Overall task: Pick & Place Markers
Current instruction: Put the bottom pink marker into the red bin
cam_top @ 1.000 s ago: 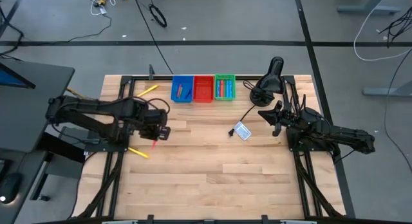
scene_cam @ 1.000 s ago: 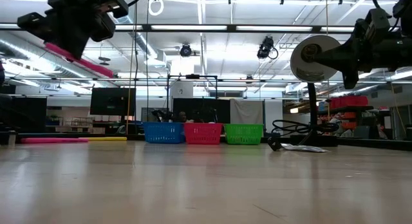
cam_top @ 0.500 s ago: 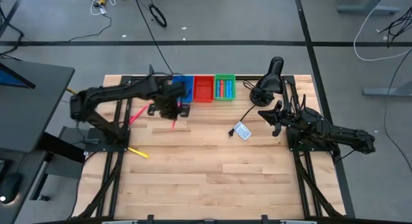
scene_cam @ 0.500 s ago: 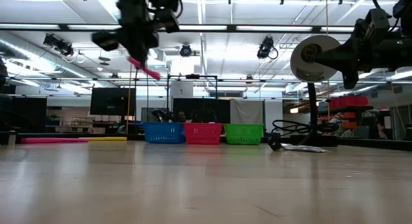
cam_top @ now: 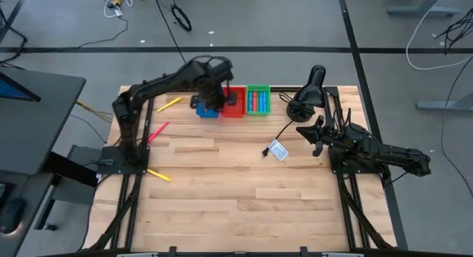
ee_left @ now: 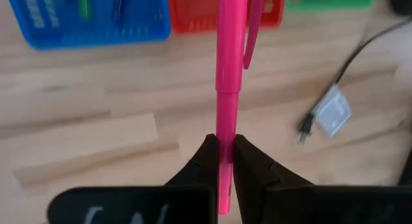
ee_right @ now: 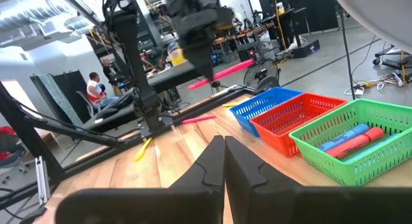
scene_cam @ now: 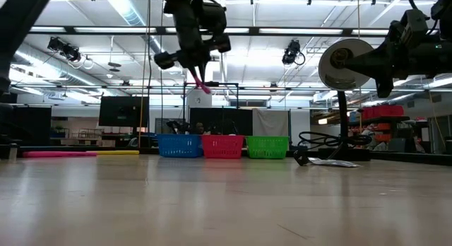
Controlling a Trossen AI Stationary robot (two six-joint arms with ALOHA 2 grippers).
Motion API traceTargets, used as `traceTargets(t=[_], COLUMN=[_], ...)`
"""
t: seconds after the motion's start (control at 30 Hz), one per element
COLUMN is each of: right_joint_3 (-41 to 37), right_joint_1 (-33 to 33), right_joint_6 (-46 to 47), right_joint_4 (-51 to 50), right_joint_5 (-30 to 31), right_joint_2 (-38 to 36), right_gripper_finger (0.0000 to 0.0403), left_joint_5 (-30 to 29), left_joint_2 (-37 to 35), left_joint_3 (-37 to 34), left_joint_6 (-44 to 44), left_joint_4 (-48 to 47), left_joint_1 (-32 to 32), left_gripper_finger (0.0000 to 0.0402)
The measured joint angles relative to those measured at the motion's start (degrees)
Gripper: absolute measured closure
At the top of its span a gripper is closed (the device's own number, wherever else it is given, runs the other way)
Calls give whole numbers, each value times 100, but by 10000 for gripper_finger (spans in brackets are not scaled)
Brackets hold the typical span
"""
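Pink marker (ee_left: 226, 69) in the black left tool (ee_left: 221, 161). Bins: blue (ee_right: 265, 105), red (ee_right: 297, 121), green (ee_right: 360, 143); green one has blue and red markers (ee_right: 348, 140). Surface (cam_top: 236, 190) is light wood w/ plank lines. Yellow marker (cam_top: 158, 174), pink marker (cam_top: 157, 131) on it.

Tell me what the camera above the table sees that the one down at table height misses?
Only the high view shows what lies inside the green bin, blue and red markers. Only the low view shows the room's ceiling lights. Both show the blue bin, red bin and green bin.
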Motion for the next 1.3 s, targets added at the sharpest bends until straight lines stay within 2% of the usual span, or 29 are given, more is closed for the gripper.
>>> traceTargets(t=[0.3, 0.53, 0.83, 1.3], right_joint_3=[0, 0, 0, 0], right_joint_1=[0, 0, 0, 0], right_joint_6=[0, 0, 0, 0], right_joint_4=[0, 0, 0, 0], right_joint_5=[0, 0, 0, 2], right_joint_2=[-1, 0, 0, 0], right_gripper_finger=[392, 392, 392, 392], left_joint_5=[4, 65, -247, -95], left_joint_2=[914, 1296, 1351, 2012], left_joint_3=[1265, 1847, 1682, 1597], left_joint_6=[235, 358, 377, 544], left_joint_4=[-34, -105, -227, 133], left_joint_1=[606, 790, 840, 851], left_gripper_finger=[378, 378, 378, 378])
